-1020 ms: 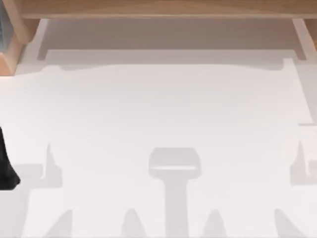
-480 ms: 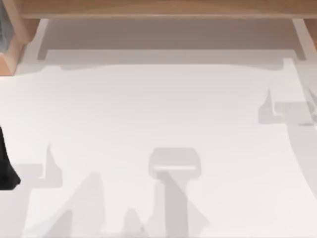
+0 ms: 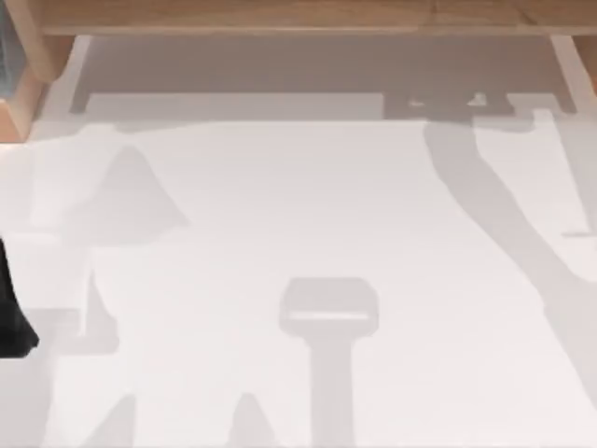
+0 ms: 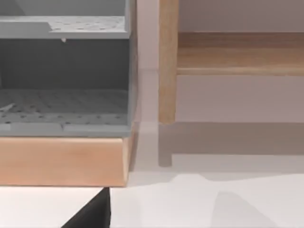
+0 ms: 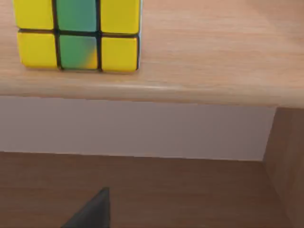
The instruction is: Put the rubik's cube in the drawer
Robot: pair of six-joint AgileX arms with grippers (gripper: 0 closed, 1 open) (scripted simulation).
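Note:
The rubik's cube (image 5: 78, 35), with yellow and green squares facing me, sits on top of a wooden shelf board (image 5: 204, 57) in the right wrist view. A dark part of my right gripper (image 5: 92, 211) shows below the board, lower than the cube and apart from it. In the left wrist view stands the drawer unit (image 4: 64, 109), grey with perforated floors on a wooden base (image 4: 61, 161), and a dark part of my left gripper (image 4: 92, 213) is in front of it. A black piece of my left arm (image 3: 11, 317) sits at the table's left edge.
A wooden shelf (image 3: 298, 19) runs along the far edge of the white table (image 3: 298, 224), carried by wooden uprights (image 4: 167, 61). The wooden corner of the drawer unit (image 3: 19, 103) shows at the far left. Arm shadows cross the table.
The right arm's shadow has swept from the table's near right to the far right, now reaching the shelf. The left arm's black piece has stayed put.

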